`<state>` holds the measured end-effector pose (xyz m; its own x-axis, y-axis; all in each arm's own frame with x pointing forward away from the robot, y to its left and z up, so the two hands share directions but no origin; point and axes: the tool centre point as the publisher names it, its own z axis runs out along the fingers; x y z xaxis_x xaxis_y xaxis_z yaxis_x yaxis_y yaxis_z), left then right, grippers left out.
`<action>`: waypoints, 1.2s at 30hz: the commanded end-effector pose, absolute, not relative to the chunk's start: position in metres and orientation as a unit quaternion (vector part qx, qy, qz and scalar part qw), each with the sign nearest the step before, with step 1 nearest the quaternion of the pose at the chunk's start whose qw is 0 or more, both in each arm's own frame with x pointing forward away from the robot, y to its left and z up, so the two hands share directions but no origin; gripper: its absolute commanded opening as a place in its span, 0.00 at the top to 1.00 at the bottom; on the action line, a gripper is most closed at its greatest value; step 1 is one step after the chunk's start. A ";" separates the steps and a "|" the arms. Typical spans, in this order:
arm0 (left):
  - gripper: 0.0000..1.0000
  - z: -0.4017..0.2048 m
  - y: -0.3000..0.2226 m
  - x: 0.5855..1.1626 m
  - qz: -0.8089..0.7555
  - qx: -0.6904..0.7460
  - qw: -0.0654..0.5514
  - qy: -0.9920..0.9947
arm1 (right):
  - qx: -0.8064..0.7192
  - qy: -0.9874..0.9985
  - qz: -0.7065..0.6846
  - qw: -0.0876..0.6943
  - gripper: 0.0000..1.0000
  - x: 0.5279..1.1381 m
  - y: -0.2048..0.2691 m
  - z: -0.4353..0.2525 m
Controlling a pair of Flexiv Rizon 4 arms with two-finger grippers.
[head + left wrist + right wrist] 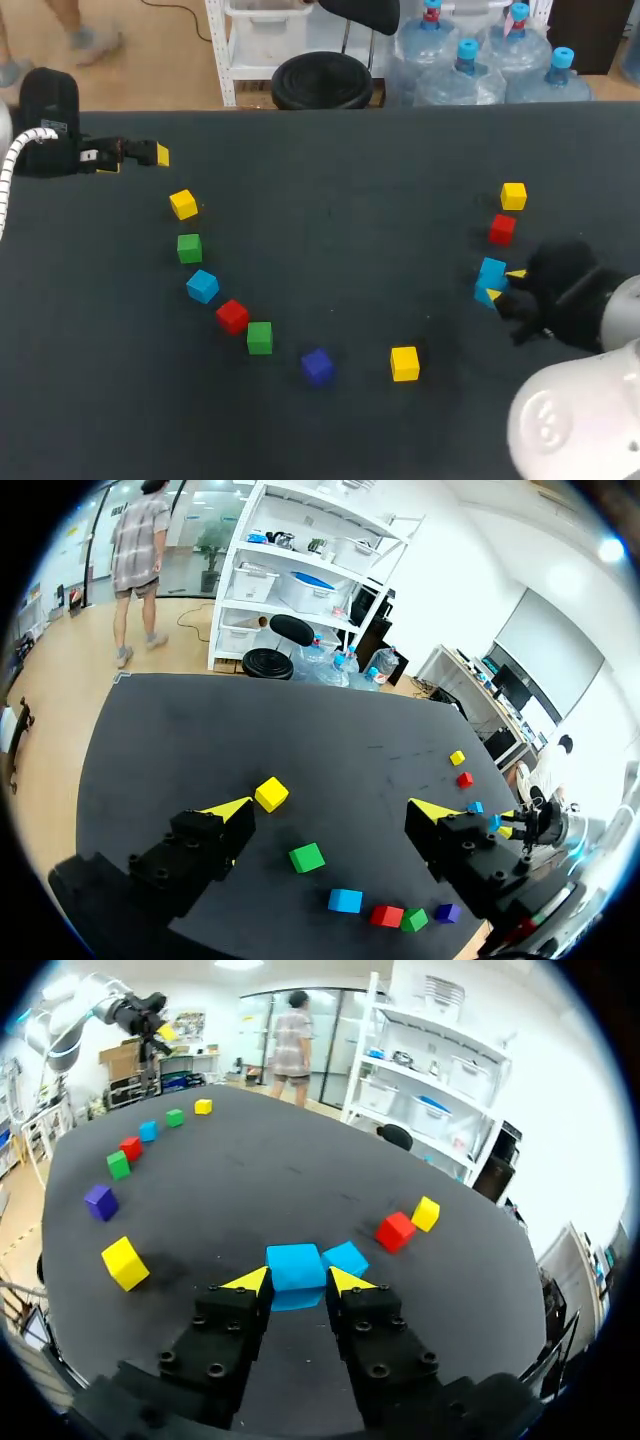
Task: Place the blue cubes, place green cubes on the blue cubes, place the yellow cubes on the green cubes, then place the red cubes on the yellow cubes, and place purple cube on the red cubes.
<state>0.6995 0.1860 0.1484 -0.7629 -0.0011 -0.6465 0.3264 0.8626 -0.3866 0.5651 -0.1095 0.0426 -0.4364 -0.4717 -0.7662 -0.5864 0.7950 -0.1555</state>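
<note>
Barely begun, we judge: our right gripper (297, 1281) is clamped on a blue cube (296, 1263) at the table's right, with a second blue cube (347, 1257) just beside it (nothing stacked yet). Green cubes (189, 247), yellow cubes (404, 363), red cubes (231, 316) and the purple cube (317, 366) lie singly. Our left gripper (332, 808) hangs far left, fingers apart, empty. We find no readable writing.

bright overhead light; soft shadows beside the cubes (404, 362) on the dark table (330, 180) (deepest under the right pincer (296, 1281)).

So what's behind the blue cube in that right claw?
Behind the held blue cube sits a second blue cube, its near corner covered; farther on, a red cube and yellow cube.
</note>
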 end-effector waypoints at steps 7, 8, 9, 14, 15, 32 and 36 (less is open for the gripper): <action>0.00 0.150 0.185 0.700 -0.244 0.089 0.330 0.908 | -0.402 0.828 0.184 0.345 1.00 0.570 -0.132 0.082; 0.00 0.150 0.185 0.700 -0.244 0.089 0.330 0.908 | -0.408 0.826 0.189 0.341 1.00 0.571 -0.133 0.084; 0.00 0.150 0.185 0.700 -0.244 0.089 0.330 0.908 | -0.415 0.823 0.196 0.335 1.00 0.572 -0.135 0.086; 0.00 0.150 0.185 0.700 -0.244 0.089 0.330 0.908 | -0.444 0.812 0.211 0.315 1.00 0.578 -0.142 0.093; 0.00 0.150 0.185 0.700 -0.244 0.089 0.330 0.908 | -0.450 0.809 0.216 0.310 1.00 0.579 -0.143 0.094; 0.00 0.150 0.185 0.700 -0.244 0.089 0.330 0.908 | -0.536 0.744 0.307 0.256 1.00 0.615 -0.159 0.116; 0.00 0.150 0.185 0.700 -0.244 0.089 0.330 0.908 | -0.535 0.738 0.314 0.265 1.00 0.627 -0.160 0.118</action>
<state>0.6995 0.1860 0.1484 -0.7629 -0.0011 -0.6465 0.3264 0.8626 -0.3866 0.6165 -0.1606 0.1243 -0.2957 -0.6419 -0.7074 -0.8935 0.4479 -0.0329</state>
